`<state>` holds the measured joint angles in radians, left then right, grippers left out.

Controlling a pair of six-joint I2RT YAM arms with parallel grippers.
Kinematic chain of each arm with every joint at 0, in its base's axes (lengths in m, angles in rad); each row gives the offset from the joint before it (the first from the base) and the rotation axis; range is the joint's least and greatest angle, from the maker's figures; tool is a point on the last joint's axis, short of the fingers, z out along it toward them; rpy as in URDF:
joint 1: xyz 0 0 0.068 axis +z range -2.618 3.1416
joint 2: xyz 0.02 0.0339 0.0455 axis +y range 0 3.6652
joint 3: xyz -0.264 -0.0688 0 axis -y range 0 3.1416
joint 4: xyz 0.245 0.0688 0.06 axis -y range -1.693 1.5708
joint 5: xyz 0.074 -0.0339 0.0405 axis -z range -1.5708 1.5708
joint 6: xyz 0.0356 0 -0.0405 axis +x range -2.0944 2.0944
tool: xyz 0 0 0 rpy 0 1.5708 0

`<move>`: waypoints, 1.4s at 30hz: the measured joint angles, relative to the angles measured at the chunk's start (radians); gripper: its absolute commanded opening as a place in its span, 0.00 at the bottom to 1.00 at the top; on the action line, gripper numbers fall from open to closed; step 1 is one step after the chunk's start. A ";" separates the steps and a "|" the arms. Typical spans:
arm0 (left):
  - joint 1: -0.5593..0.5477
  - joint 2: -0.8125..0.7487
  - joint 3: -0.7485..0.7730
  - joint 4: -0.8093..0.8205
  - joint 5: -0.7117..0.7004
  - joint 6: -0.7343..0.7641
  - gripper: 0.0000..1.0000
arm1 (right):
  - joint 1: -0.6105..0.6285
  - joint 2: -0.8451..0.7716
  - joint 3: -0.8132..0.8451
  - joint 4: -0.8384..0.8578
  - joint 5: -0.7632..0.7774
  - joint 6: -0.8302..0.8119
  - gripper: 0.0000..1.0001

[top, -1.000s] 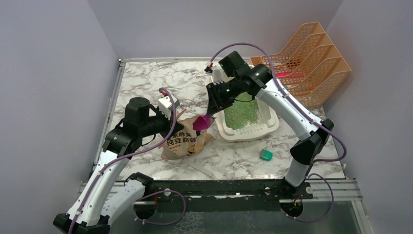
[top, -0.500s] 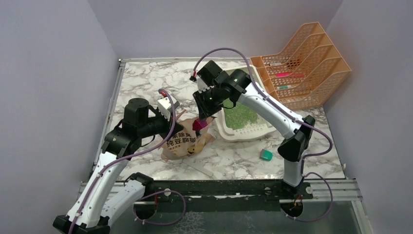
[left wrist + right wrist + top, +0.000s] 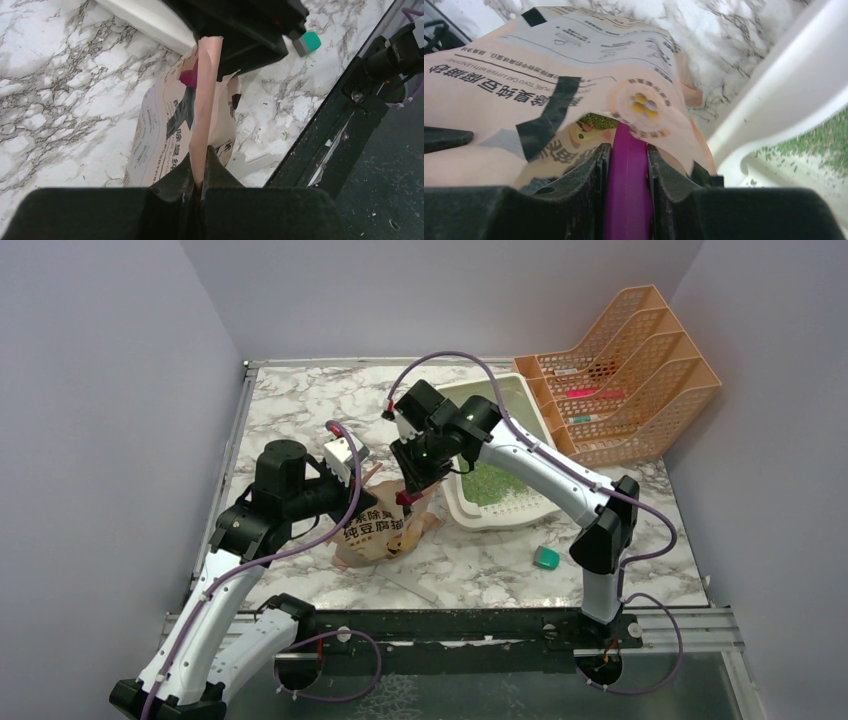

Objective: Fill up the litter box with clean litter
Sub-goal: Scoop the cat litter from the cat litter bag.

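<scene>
Inside bag (image 3: 549, 65), litter (image 3: 596, 121), right-wrist only

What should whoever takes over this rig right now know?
Left gripper: shut on the top edge of the paper bag, holding its mouth up.
Right gripper: shut on the magenta scoop, which points down into the bag mouth.
Litter box: on the table, right of the bag in the top view, with green litter covering part of its floor.
Done: some litter is in the box.
Left: lift the scoop out loaded, tip it into the box, and probably repeat.
</scene>
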<state>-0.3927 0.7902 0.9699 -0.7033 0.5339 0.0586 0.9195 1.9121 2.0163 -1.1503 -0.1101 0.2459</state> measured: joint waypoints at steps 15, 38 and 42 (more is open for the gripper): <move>0.000 0.006 -0.002 0.005 0.000 -0.021 0.00 | -0.054 0.002 -0.101 0.193 -0.263 0.028 0.01; 0.000 0.011 -0.006 0.015 0.000 -0.037 0.00 | -0.008 0.009 -0.098 0.142 -0.158 0.014 0.01; 0.000 0.016 -0.006 0.018 0.000 -0.037 0.00 | -0.018 -0.003 -0.132 0.200 -0.198 0.015 0.01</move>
<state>-0.3927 0.8062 0.9638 -0.6853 0.5343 0.0219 0.9012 1.9091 1.8843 -0.9504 -0.3077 0.2611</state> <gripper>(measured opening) 0.019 0.321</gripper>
